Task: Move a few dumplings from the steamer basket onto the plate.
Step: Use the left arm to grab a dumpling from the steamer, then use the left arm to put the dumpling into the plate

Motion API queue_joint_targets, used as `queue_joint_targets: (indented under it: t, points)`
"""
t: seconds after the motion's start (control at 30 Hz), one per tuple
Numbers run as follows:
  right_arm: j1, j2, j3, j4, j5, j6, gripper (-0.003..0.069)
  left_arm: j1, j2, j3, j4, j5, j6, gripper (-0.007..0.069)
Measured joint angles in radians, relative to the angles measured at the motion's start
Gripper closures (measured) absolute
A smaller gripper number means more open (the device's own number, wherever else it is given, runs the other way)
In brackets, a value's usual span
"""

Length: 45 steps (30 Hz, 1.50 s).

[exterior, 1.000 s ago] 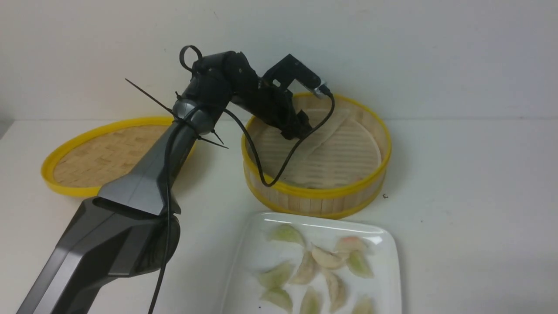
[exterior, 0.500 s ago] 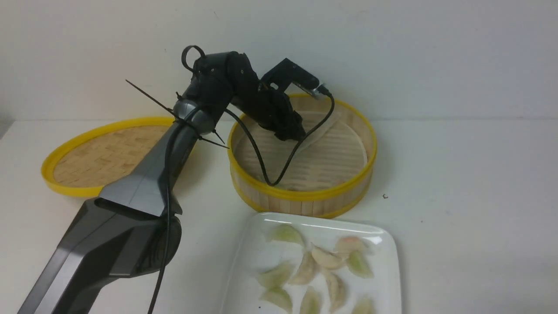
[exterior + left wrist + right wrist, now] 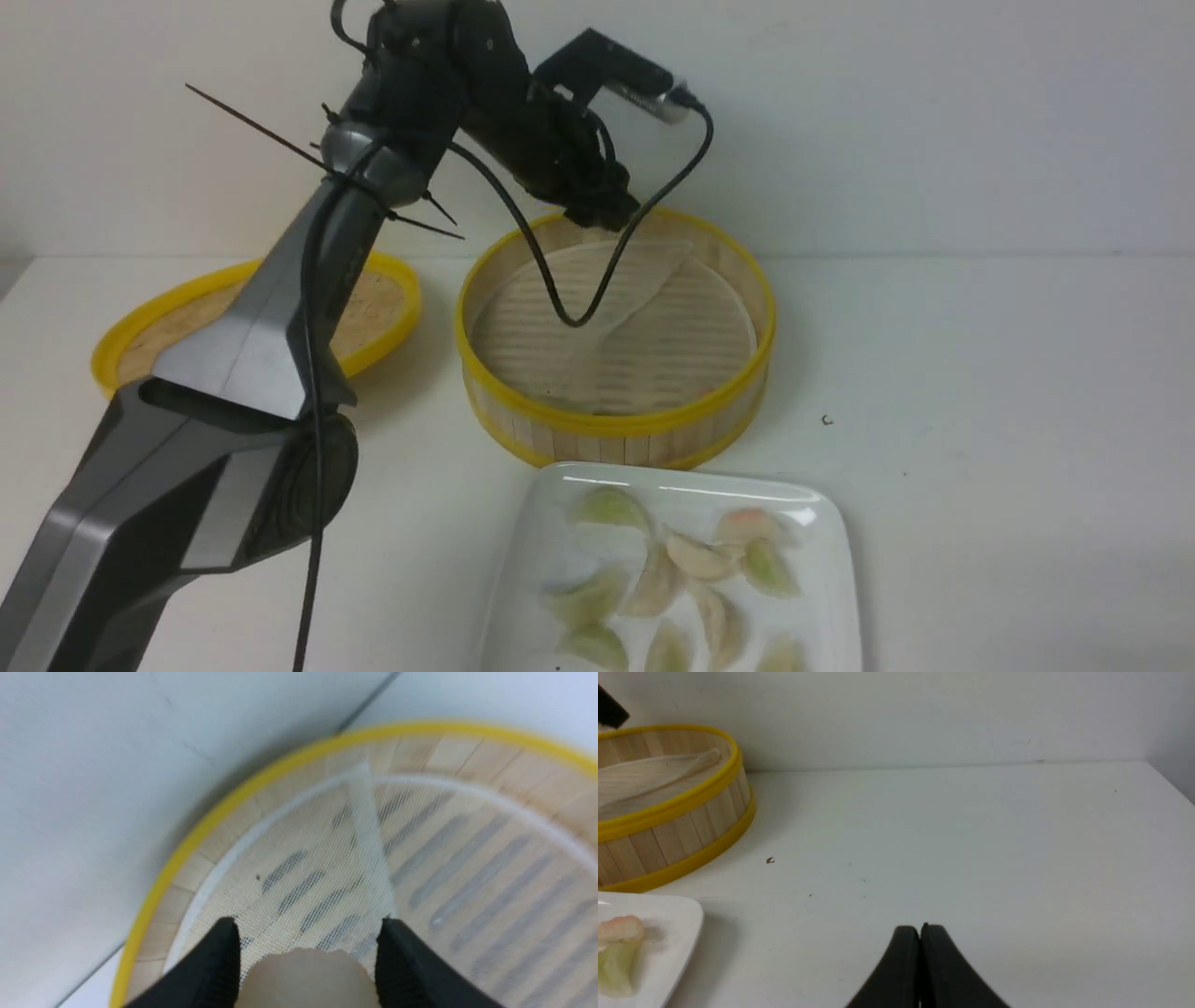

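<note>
Tabletop [image 3: 980, 373] is white, with a pale wall behind it. Left arm [image 3: 280, 317] reaches forward and up, and its black cable [image 3: 560, 299] loops down over the basket. The steamer basket [image 3: 616, 429] sits directly below the left fingers [image 3: 217, 966], which hang above the floor near its far wall in the wrist view and level with its far rim in the front view. The woven lid [image 3: 383, 308] lies flat on the tabletop, to the left of those fingers and lower, partly hidden by the arm. The plate [image 3: 551, 523] is below the left fingers and on the robot's side of them, just beside the basket's near wall. The mesh liner [image 3: 327, 872] covers the basket floor under the fingers, with one strip folded over on itself. Loose dumplings [image 3: 700, 555], green and pinkish-cream mixed, are scattered over the plate, well apart from the left fingers. One pale cream dumpling [image 3: 306, 975] sits between the left fingers with both pads against its sides, so it is gripped and clear of the liner. Right fingers [image 3: 906, 961] are pressed together with nothing between them, low over bare tabletop, well apart from the basket and the plate corner. A small dark speck [image 3: 826, 420] lies on the tabletop right of the basket.
</note>
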Motion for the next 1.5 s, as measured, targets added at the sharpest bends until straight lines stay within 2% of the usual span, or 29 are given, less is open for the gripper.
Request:
queue_joint_targets:
  t: [0.03,0.13,0.3,0.47,0.6,0.7,0.73,0.8,0.93,1.03,1.2,1.4,1.5]
  points:
    - [0.0,0.0,0.0,0.0,0.0,0.0,0.0673,0.0,-0.022,0.0,-0.002,0.001,-0.058,0.0291]
    - [0.0,0.0,0.0,0.0,0.0,0.0,0.0673,0.0,-0.069,0.0,-0.019,0.005,-0.136,0.0291]
    - [0.0,0.0,0.0,0.0,0.0,0.0,0.0673,-0.006,-0.156,0.0,-0.053,0.007,-0.187,0.0291]
    - [0.0,0.0,0.0,0.0,0.0,0.0,0.0673,-0.036,-0.288,0.102,-0.002,0.006,-0.215,0.0291]
    - [0.0,0.0,0.0,0.0,0.0,-0.002,0.0673,-0.056,-0.454,0.42,-0.011,0.005,-0.214,0.0291]
    - [0.0,0.0,0.0,0.0,0.0,-0.005,0.0673,-0.079,-0.6,0.738,-0.013,0.0,-0.193,0.0291]
    - [0.0,0.0,0.0,0.0,0.0,-0.005,0.0673,-0.082,-0.62,0.757,-0.011,0.0,-0.192,0.0291]
    - [0.0,0.0,0.0,0.0,0.0,-0.005,0.0673,-0.109,-0.73,0.982,-0.014,0.0,-0.18,0.0291]
    - [0.0,0.0,0.0,0.0,0.0,-0.005,0.0673,-0.174,-0.826,1.272,-0.062,-0.002,-0.118,0.0291]
    - [0.0,0.0,0.0,0.0,0.0,-0.005,0.0673,-0.235,-0.82,1.399,-0.092,-0.012,-0.083,0.0291]
    - [0.0,0.0,0.0,0.0,0.0,-0.005,0.0673,-0.331,-0.764,1.457,-0.098,-0.098,-0.05,0.0291]
    - [0.0,0.0,0.0,0.0,0.0,-0.005,0.0673,-0.363,-0.705,1.461,-0.105,-0.215,-0.047,0.0288]
    - [0.0,0.0,0.0,0.0,0.0,-0.005,0.0673,-0.361,-0.7,1.443,-0.103,-0.219,-0.076,0.02]
